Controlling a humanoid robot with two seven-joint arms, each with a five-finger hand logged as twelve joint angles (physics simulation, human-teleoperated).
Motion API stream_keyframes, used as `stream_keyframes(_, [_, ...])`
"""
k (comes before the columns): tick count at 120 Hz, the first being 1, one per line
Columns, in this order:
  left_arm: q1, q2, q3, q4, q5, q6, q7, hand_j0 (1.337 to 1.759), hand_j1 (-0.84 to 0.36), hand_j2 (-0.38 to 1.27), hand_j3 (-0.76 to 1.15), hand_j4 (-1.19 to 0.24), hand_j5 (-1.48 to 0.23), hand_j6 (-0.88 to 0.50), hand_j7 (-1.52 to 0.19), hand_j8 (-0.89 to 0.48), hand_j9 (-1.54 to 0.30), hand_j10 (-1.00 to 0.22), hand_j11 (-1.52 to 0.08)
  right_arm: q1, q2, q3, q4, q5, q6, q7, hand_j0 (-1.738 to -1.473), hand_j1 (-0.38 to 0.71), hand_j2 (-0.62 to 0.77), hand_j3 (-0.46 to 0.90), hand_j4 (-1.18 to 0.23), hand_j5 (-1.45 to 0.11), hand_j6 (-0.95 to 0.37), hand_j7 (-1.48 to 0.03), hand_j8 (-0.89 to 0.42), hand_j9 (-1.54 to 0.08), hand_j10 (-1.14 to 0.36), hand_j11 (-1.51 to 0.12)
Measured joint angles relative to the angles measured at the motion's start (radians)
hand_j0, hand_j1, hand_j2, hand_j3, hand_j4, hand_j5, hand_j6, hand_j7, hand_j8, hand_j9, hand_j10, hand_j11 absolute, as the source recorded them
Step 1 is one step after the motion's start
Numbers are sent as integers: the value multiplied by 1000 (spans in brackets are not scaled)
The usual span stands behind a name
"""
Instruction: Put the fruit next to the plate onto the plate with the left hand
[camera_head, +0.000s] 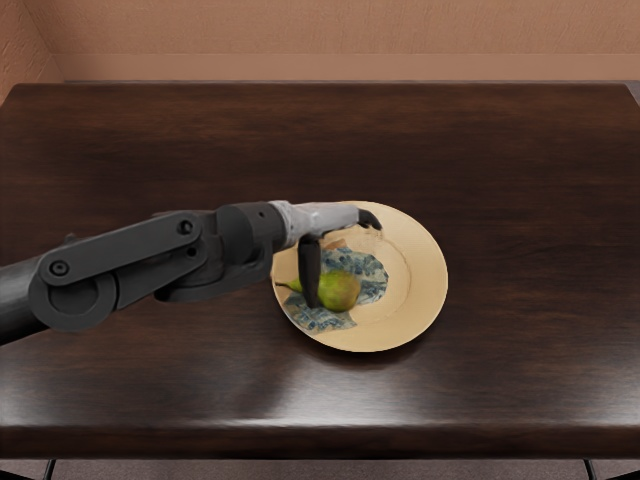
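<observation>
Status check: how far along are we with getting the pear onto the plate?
Done: the pear lies on the plate, on its patterned centre. In hand: the left hand is over the plate's left part, close against the pear; whether it grips the fruit cannot be told from this view. Left: confirm the release and draw the arm back off the plate. The right arm is out of view.

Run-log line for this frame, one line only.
fruit: green-yellow pear lying on round tan patterned plate | left hand: open, above the plate, thumb beside the pear | surface: dark wooden table
</observation>
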Motion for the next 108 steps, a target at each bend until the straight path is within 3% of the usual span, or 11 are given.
stream_keyframes(35, [0, 207, -69, -2, -347, -24, 0, 1658, 294, 17, 0, -53, -68, -48, -67, -44, -67, -49, -69, 0, 0, 0, 0, 0, 0, 0, -1658, -349, 0, 0, 0, 0, -1, 0, 0, 0, 0, 0])
stream_keyframes(79, [0, 553, -197, -4, -766, -317, 0, 1658, 319, 7, 0, -28, -35, -28, -34, -27, -34, -27, -35, 0, 0, 0, 0, 0, 0, 0, -1658, -349, 0, 0, 0, 0, -1, 0, 0, 0, 0, 0])
stream_keyframes(108, [0, 594, -215, -2, -871, -350, 0, 1658, 323, 6, 0, -25, -30, -25, -29, -24, -29, -24, -29, 0, 0, 0, 0, 0, 0, 0, -1658, -349, 0, 0, 0, 0, -1, 0, 0, 0, 0, 0])
